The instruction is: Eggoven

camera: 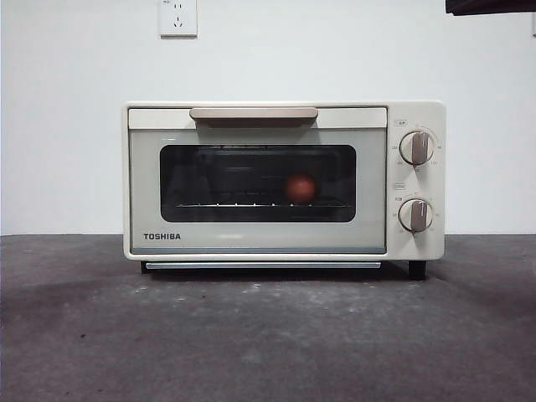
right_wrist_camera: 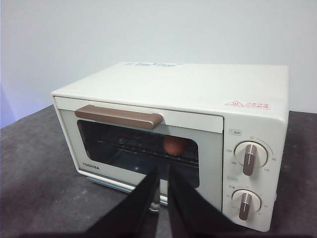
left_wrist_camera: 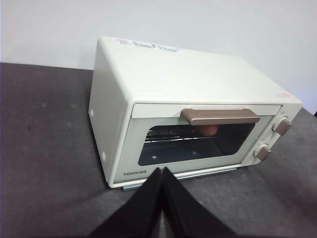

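The cream Toshiba oven [camera: 260, 241] stands in the middle of the dark table with its door closed and its beige handle [camera: 254, 113] at the top. Through the dark glass I see the reddish-brown egg [camera: 300, 188] resting on the wire rack, right of centre. The egg [left_wrist_camera: 210, 130] shows just under the handle in the left wrist view and behind the glass in the right wrist view [right_wrist_camera: 173, 145]. My left gripper [left_wrist_camera: 162, 171] hangs shut and empty, in front of the oven [left_wrist_camera: 163, 74]. My right gripper [right_wrist_camera: 163, 171] is shut apart from a thin slit, empty, clear of the oven [right_wrist_camera: 198, 84].
Two knobs [camera: 416, 147] [camera: 415, 215] sit on the oven's right panel. A white wall with an outlet [camera: 177, 17] stands behind. A black arm tip [camera: 490, 7] shows at the top right corner. Bare dark tabletop [camera: 268, 335] lies in front of the oven.
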`<state>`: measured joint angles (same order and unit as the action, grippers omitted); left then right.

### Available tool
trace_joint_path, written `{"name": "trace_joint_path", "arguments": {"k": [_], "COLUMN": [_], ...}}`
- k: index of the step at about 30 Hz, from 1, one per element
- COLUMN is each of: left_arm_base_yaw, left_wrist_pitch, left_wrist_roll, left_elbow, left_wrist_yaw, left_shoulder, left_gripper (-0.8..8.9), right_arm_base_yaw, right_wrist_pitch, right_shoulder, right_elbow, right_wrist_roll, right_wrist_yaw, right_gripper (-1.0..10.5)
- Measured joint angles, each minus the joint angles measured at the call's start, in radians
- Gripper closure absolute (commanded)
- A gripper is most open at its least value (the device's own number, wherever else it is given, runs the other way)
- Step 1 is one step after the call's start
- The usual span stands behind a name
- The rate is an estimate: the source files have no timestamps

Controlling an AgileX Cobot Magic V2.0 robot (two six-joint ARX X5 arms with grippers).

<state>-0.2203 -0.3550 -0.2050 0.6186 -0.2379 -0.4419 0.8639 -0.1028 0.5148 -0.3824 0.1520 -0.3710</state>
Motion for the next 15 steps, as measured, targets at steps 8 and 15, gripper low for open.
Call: {"name": "trace_joint_path", "arguments": {"k": [8,15], "left_arm_base_yaw": [0.097,0.192], "left_wrist_pitch": [0.146,0.383], "left_wrist_roll": [0.184,0.246], "left_elbow": [-0.047,-0.319], "left_wrist_yaw": [0.086,0.090], "left_shoulder": [0.085,0.255], "left_gripper": [8.06,8.06], "right_arm_base_yaw": [0.000,0.000], "right_wrist_pitch": [0.000,0.000], "right_shoulder": [0.000,0.000], "right_elbow": [0.000,0.000], "right_wrist_roll": [0.000,0.000], "right_wrist_yaw": [0.000,0.000], "right_gripper": [9.4,9.4]}}
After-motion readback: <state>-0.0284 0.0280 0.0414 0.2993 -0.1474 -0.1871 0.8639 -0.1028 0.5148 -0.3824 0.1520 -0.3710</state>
